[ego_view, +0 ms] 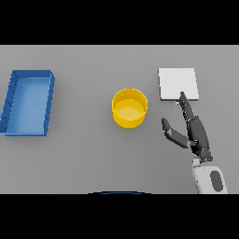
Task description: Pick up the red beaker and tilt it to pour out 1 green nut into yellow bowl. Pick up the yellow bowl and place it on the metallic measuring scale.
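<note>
Yellow bowl (130, 108): a short, round, straight-walled vessel of smooth, matte yellow is seen near the middle of the table; it stands upright and open at the top; a flat, lighter yellow floor is shown inside; no nut can be made out in it; it is touched by nothing.
Measuring scale (178, 83): a flat, square, pale plate with a plain, dull surface and a thin darker edge along its near side is set to the right of the bowl and a little farther back; nothing is carried on it.
Right hand (195, 131): a dark, smooth hand on a white and grey arm is brought in from the lower right; the fingers are held straight and close together, their tips reaching the near edge of the scale; the thumb is spread out to the left, toward the bowl but apart from it; nothing is held.
Blue tray (14, 99): a rectangular, thin-walled bin of deep blue is placed at the far left, well apart from the bowl.
Table (88, 154): an even, flat grey surface.
Red beaker: not to be found in this view.
</note>
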